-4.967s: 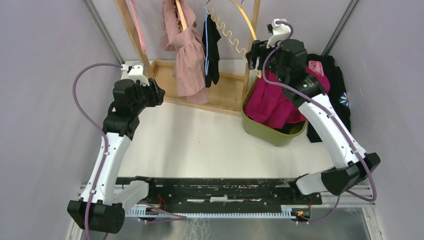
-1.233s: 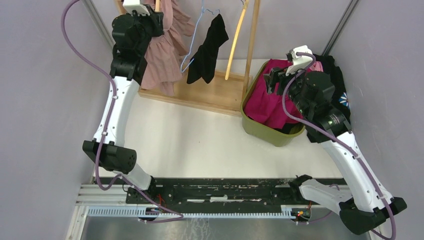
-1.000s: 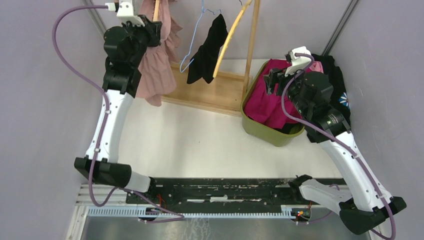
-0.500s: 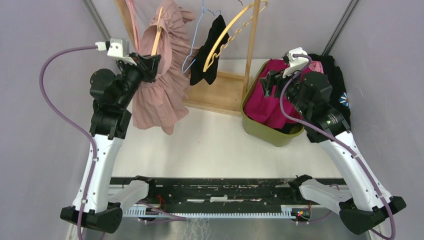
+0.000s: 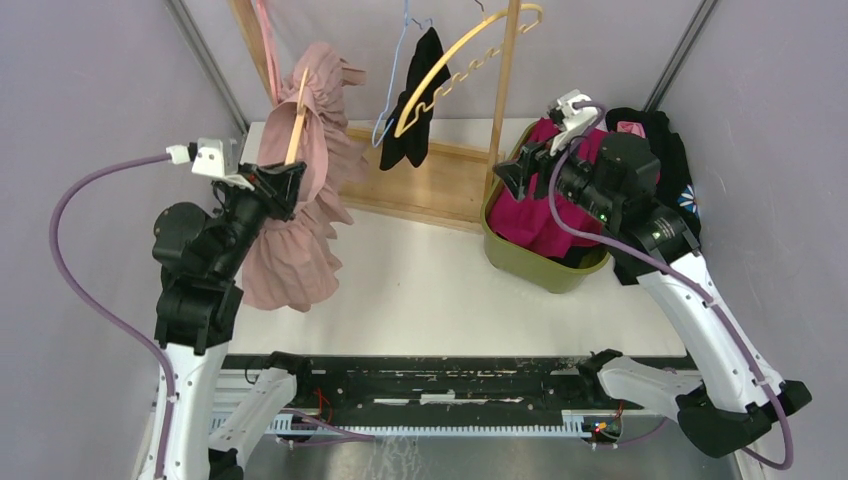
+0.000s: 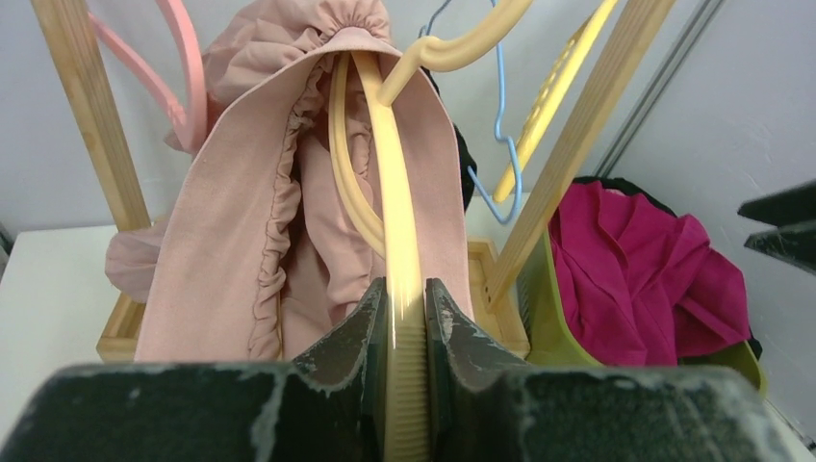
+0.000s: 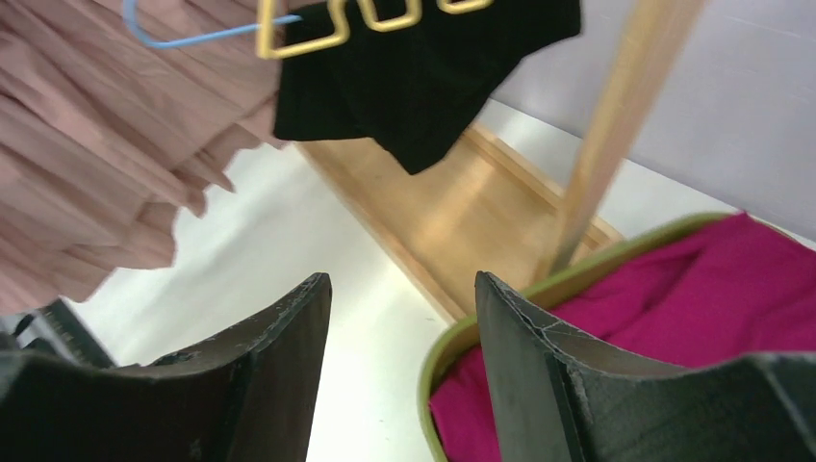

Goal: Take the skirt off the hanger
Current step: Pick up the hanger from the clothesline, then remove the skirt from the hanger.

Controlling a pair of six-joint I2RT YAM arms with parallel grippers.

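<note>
Bin (image 5: pixel 520 262) holding crumpled magenta garment (image 5: pixel 535 205); left pincer (image 6: pixel 404 318) clamped on cream hanger (image 6: pixel 385 164) draped with pink skirt (image 6: pixel 231 221); right pincer (image 7: pixel 399 284) gaping, empty, near bin rim.

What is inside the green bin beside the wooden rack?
A crumpled magenta garment fills the green bin and rises above its rim. A strip of dark cloth shows at the bin's near edge. Whatever lies beneath is covered, and the bin's floor cannot be seen.

Bright even light, soft shadows; near fingers (image 7: pixel 279 385) blurred in wrist views.
</note>
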